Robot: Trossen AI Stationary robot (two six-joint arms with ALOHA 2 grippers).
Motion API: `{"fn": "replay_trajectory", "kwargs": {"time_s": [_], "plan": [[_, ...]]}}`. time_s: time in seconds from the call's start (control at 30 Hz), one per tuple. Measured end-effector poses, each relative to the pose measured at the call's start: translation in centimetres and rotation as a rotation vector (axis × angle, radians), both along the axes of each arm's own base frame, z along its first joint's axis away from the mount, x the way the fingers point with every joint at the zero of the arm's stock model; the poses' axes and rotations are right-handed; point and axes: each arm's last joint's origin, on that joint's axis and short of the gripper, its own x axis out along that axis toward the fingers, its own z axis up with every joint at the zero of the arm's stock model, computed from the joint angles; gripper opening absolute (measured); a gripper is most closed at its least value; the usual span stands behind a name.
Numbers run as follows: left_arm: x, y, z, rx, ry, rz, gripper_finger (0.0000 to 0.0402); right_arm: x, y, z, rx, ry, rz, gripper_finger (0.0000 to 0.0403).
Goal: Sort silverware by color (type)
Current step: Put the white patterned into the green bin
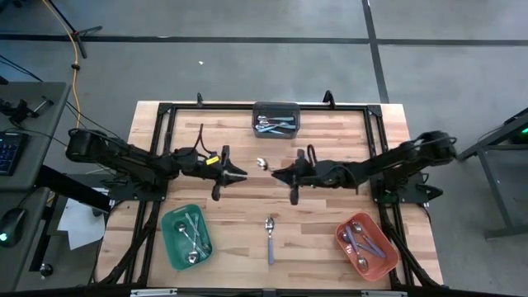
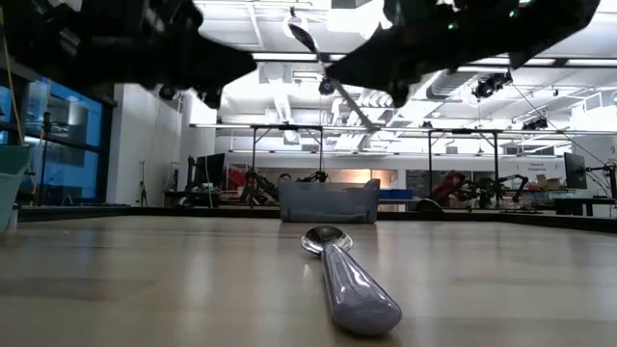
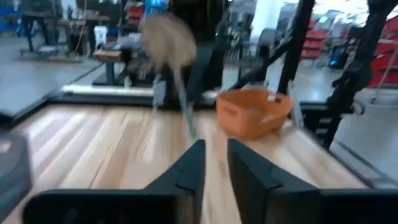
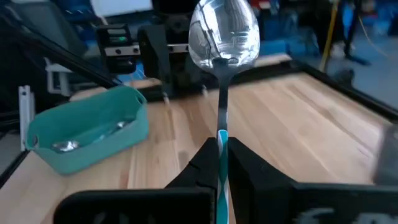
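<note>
Your right claw is clamped on a spoon with a light blue handle, holding it in the air over the middle of the bench, bowl pointing away from the wrist toward the left arm. Your left claw faces it from close by, fingers slightly parted and holding nothing.

A lavender-handled spoon lies alone near the front edge of the bench, between the green bin at front left and the red bin at front right. The grey bin at the back holds more spoons.

The red bin seems to hold lavender handles and the green bin plain metal ones, though neither is sharp enough to be sure, so check where blue belongs before you carry. If it goes left, pass it across rather than stretching over. Bring the left claw onto the neck just below the bowl, square to the handle, and close it fully before the right lets go. Release low inside the bin so the spoon does not bounce out.
</note>
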Motion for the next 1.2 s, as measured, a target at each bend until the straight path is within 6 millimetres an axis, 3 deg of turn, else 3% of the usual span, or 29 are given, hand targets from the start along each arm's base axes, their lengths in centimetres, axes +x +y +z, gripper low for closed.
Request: {"fn": "replay_trajectory", "kwargs": {"time_s": [0.3, 0.57, 0.8, 1.07, 1.2], "plan": [[3.5, -0.2, 2.1, -0.022, -0.045, 0.005, 0.0157, 2.1, 0.5, -1.5, -0.101, -0.16, 0.093, 0.0], [6.5, -0.1, 2.4, -0.017, -0.051, 0.004, 0.0173, 2.1, 0.6, -1.2, -0.098, -0.205, 0.111, 0.0], [7.5, -0.2, 3.7, 0.005, -0.099, -0.062, 0.0138, 2.1, 0.6, -1.2, -0.113, -0.204, 0.114, 0.0], [7.5, -0.2, 3.7, 0.032, -0.093, -0.069, 0.0013, 2.2, 0.6, -1.1, -0.113, -0.211, 0.114, 0.0], [7.5, -0.1, 3.8, 0.039, -0.098, -0.104, 0.0009, 2.2, 0.6, -1.1, -0.1, -0.213, 0.116, 0.0]]}}
